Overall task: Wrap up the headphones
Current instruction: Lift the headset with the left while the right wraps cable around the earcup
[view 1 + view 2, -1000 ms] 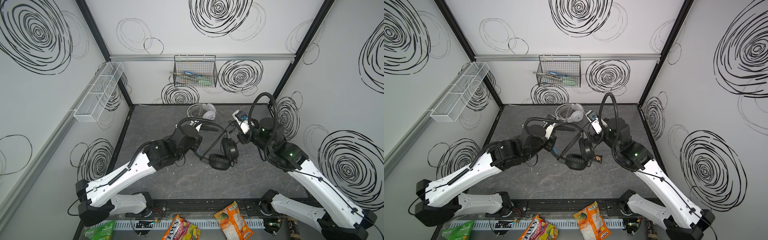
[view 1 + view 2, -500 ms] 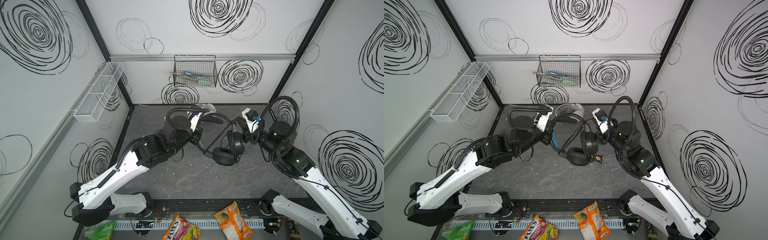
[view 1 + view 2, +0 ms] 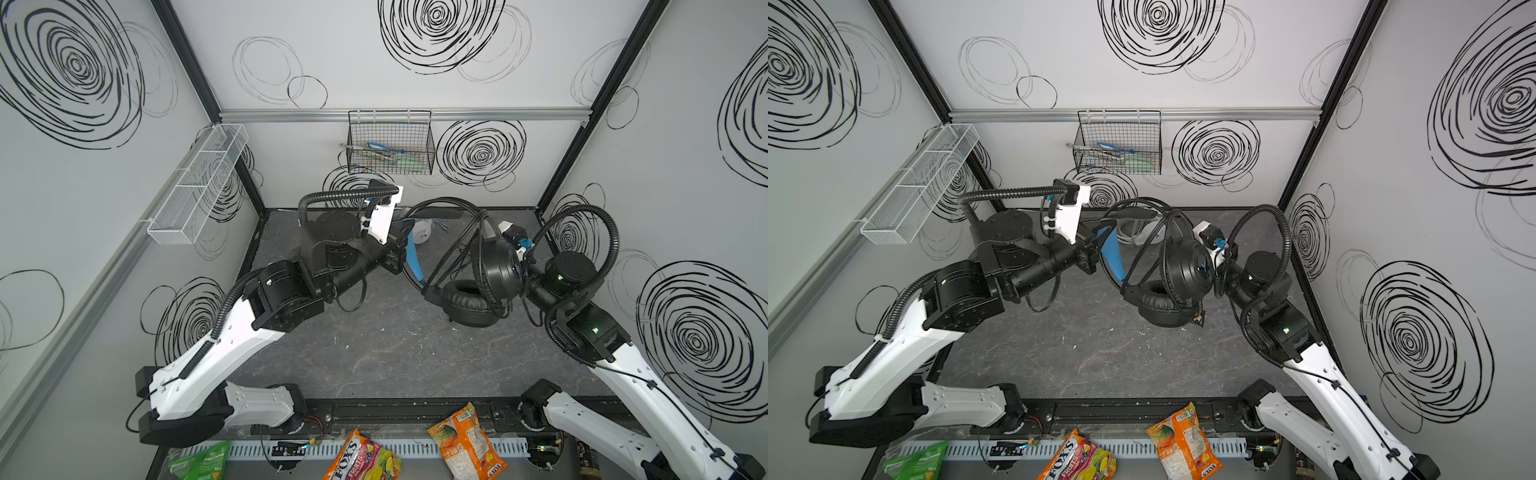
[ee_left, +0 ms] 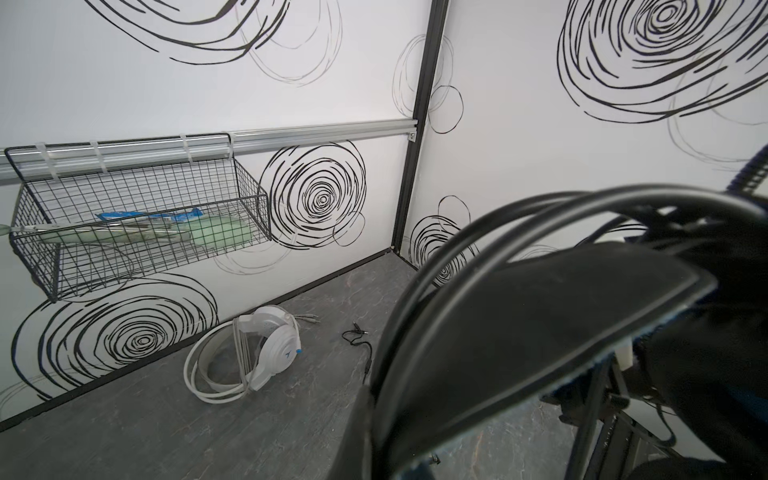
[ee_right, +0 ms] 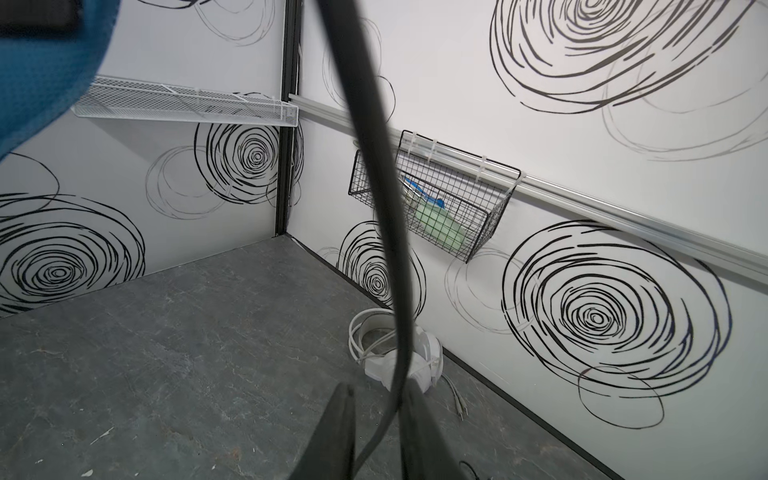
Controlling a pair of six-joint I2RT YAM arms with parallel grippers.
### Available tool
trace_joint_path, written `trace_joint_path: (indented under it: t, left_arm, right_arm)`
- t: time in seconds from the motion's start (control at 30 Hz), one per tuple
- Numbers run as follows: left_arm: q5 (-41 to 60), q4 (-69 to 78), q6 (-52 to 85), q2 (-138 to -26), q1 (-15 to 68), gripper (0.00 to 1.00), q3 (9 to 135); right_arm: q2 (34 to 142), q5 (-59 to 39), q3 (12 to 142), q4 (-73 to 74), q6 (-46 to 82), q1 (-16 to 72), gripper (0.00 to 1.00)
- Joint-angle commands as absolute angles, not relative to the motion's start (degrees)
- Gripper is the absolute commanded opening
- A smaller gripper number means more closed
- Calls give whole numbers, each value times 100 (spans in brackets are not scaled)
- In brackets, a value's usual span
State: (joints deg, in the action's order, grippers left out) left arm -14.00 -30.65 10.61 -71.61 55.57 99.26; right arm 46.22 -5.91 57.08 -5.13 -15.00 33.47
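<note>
The left tool (image 3: 397,255) is clamped shut on the headband (image 3: 413,259) of the black headphones (image 3: 496,270), gripping the blue-lined arch. In the left wrist view that headband fills the foreground, with several turns of black cable (image 4: 436,266) lying over it.

Beyond it, at the middle of the far edge of the surface (image 3: 374,353), the white headphones (image 4: 270,345) lie flat with white cable looped beside them. They are apart from both arms and seem already bundled.

The black set hangs right of the middle, toward the far right corner. Its arch runs from the left tool across to the ear cups on the right arm's side. The lower cushion (image 3: 467,305) hangs well above the surface, clear of it.

The right tool (image 5: 380,392) is hidden behind the upper cup in both top views. Its wrist view shows the fingers (image 5: 340,415) slightly apart with the black cable running up between them. The gap is wider than the cable, so the cable looks loosely guided rather than pinched.

A free tail with its plug (image 4: 359,333) trails on the surface.

The next turn depends on one relation: the cable leads from the right tool up and across the headband's long axis. The right arm is nearer the slack, so it is probably the one to carry it round while the left steadies.
</note>
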Motion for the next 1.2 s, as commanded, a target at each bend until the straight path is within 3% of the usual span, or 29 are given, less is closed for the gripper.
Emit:
trace_joint_path:
  t: [0.0,0.27,0.5,0.77,0.93,1.17]
  left_arm:
    - [-1131,-2094,1538,-7204,5599,0,10352]
    - [-950,-1908,1783,-7364,5601,0,10718]
    - [-940,-1839,1870,-7348,5601,0,10732]
    - [-940,-1699,1939,-7304,5581,0,10758]
    - [-909,-1611,2036,-7260,5537,0,10756]
    - [-850,-1457,2126,-7358,5506,0,10861]
  right_arm:
    - [4489,-947,5495,-69,-1366,3349,25]
    - [4316,-1697,4809,920,-443,3340,38]
    - [4318,-2000,4461,1413,23,3340,40]
    - [4380,-2015,4275,1530,149,3341,38]
    - [4377,-2139,4174,1514,152,3340,28]
    - [4446,-2356,3526,2018,647,3340,28]
